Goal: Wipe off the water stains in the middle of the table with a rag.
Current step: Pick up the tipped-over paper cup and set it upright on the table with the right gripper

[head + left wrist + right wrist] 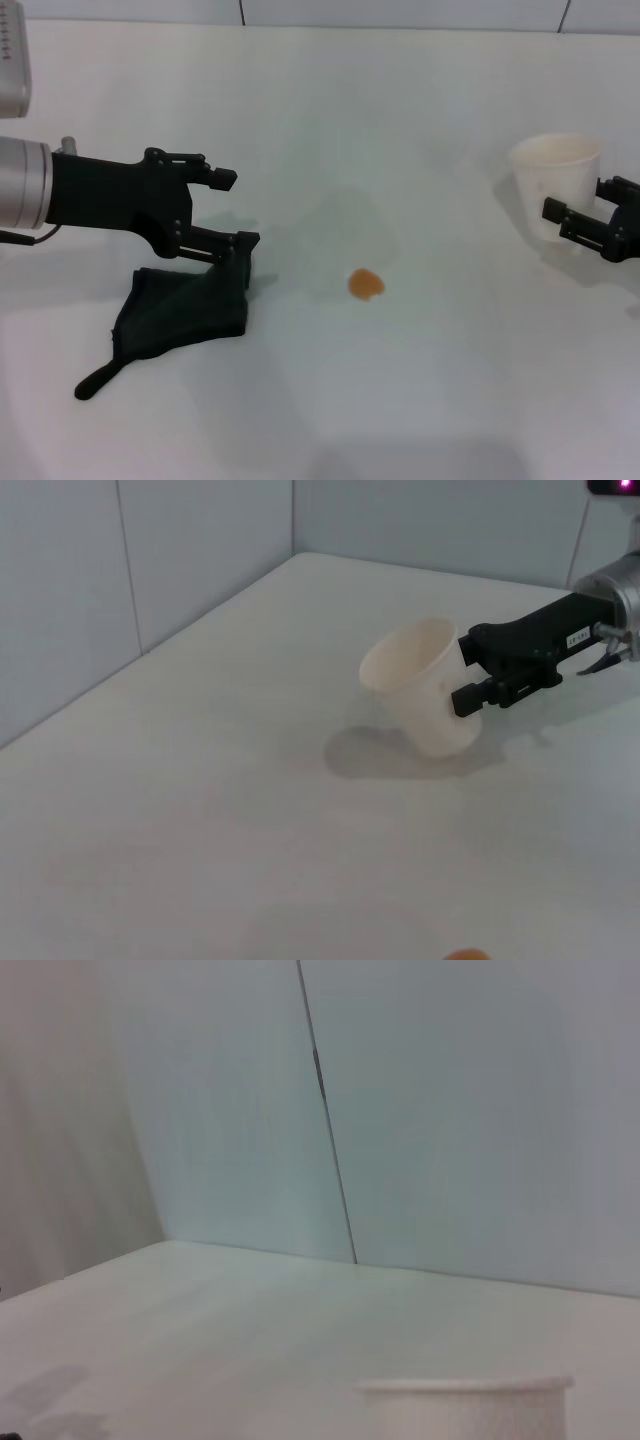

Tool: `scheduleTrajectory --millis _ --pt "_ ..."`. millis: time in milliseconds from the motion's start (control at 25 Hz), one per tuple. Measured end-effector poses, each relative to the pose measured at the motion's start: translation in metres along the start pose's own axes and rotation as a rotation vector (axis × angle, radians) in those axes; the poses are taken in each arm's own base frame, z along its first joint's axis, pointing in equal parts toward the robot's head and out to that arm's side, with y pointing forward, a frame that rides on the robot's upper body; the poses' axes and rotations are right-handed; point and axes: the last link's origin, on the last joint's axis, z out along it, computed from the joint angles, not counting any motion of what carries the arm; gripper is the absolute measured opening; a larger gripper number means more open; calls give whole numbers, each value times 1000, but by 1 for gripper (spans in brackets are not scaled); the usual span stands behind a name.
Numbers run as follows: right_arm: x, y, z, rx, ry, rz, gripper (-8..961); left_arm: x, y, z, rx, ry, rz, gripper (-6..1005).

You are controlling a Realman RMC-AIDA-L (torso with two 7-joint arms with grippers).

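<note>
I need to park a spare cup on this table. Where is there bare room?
The table is bare along its far side and across the near middle below the water stains. It is crowded at the left gripper over the rag and at the right gripper holding the plastic cup.

A small orange-brown stain [366, 284], roughly oval, sits near the middle of the plain white surface [400, 120]. Well to its left lies a dark green-black rag [180, 312], crumpled in an uneven shape, with a thin tail trailing toward the front left.
</note>
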Motion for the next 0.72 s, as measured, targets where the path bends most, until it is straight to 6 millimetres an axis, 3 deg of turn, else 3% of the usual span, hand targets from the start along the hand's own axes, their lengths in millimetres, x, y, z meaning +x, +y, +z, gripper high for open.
scheduleTrajectory --millis 720 --pt "9 19 4 -80 -20 9 655 1 0 0 1 0 10 843"
